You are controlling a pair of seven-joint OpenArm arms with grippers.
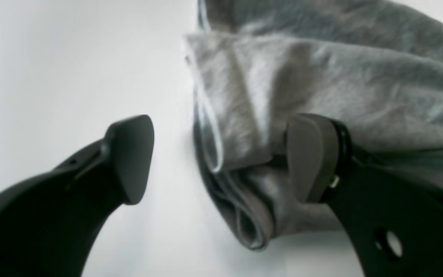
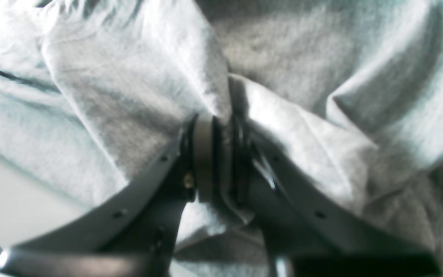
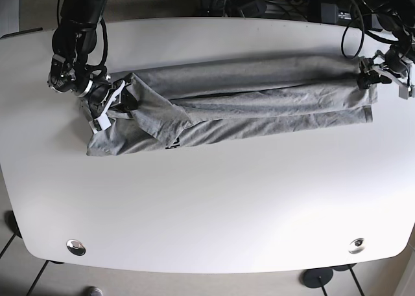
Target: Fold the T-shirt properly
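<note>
The grey T-shirt (image 3: 246, 105) lies stretched in a long, loosely folded band across the white table (image 3: 207, 199). My right gripper (image 2: 221, 154) is shut on a bunched fold of the shirt (image 2: 129, 88); in the base view it (image 3: 120, 98) is at the shirt's left end. My left gripper (image 1: 221, 161) is open at the shirt's right end (image 3: 366, 76). One of its fingers (image 1: 310, 161) hovers above the shirt's folded end (image 1: 252, 115), and the other finger (image 1: 129, 161) stands apart over bare table.
Cables and dark equipment (image 3: 272, 1) crowd the table's back edge. Two metal fittings (image 3: 76, 247) (image 3: 356, 245) sit near the front corners. The table's front half is bare white surface.
</note>
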